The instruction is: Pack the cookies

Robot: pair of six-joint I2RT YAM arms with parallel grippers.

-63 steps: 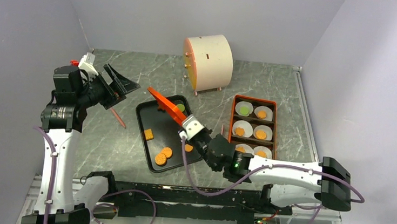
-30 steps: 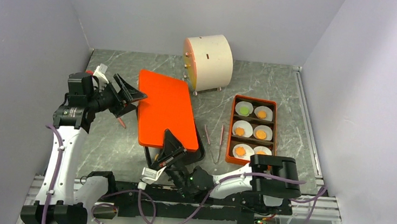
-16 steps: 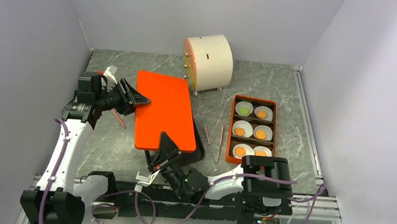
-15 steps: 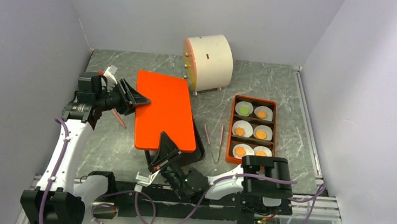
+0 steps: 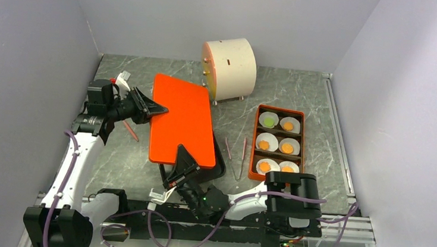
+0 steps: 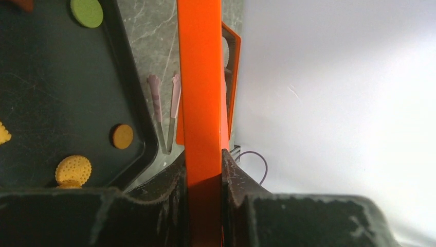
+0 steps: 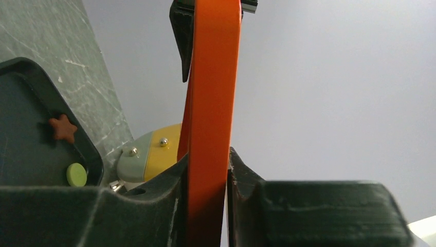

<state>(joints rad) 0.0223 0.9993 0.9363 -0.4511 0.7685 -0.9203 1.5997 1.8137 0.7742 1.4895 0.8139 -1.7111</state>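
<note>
Status: the orange box [image 5: 254, 140] at the right of the tabletop [image 5: 302, 89] has all six cells showing a white paper liner [image 5: 276, 118], each with one of the cookies [image 5: 288, 126] on it: one green at the far left, the rest orange. The near row is partly cut off by the right arm. Not everything is packed. The wrist views show more on the black tray [image 6: 56, 77]: a green round [image 6: 86, 11], a small orange round [image 6: 122, 136], a dotted orange round [image 6: 73, 169] and a brown star [image 7: 62, 127]. The orange lid [image 5: 182, 120] is held flat above that tray, well apart from the box. The left claw [image 5: 159, 110] is clamped on its far-left edge and the right claw [image 5: 184, 159] on its near edge. In both wrist views the jaws sit tight on either face of the lid. My read: filling looks near done at one per cell. What's left is carrying the lid to the box and seating it, and maybe the tray leftovers, can't say if they belong in. Pink tweezers [image 5: 234, 155] lie between tray and box, and a cream drum [image 5: 230, 68] stands at the back. No brand, label or readable text anywhere.
</note>
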